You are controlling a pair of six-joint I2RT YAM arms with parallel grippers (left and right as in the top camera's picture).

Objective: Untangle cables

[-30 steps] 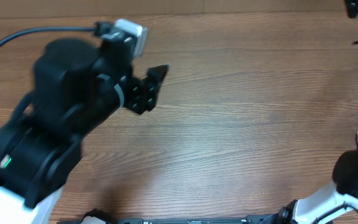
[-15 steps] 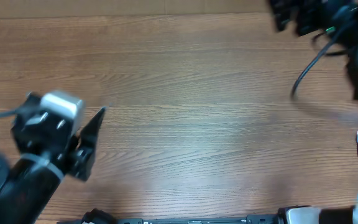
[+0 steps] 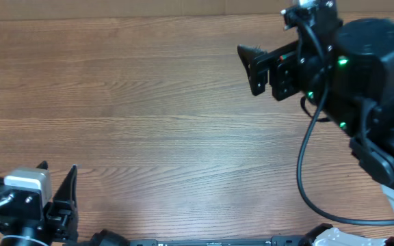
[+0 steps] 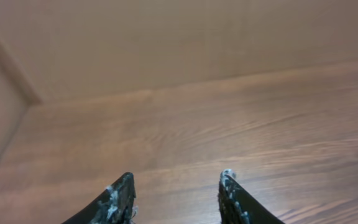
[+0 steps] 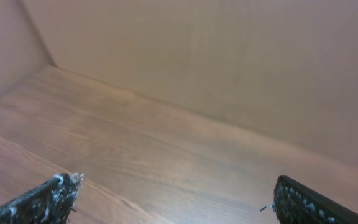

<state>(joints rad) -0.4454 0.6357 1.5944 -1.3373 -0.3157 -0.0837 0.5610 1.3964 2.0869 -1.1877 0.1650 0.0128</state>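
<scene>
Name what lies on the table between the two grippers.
Only bare wooden tabletop separates the left gripper from the right gripper; the overhead view shows it.

1. From overhead, we look straight down on the table (image 3: 149,102) from well above.
2. Behind the left gripper (image 4: 176,177), we sit high, facing the wall (image 4: 166,37) past the table's edge.
3. Behind the right gripper (image 5: 176,180), we do likewise; all views share the table.
</scene>
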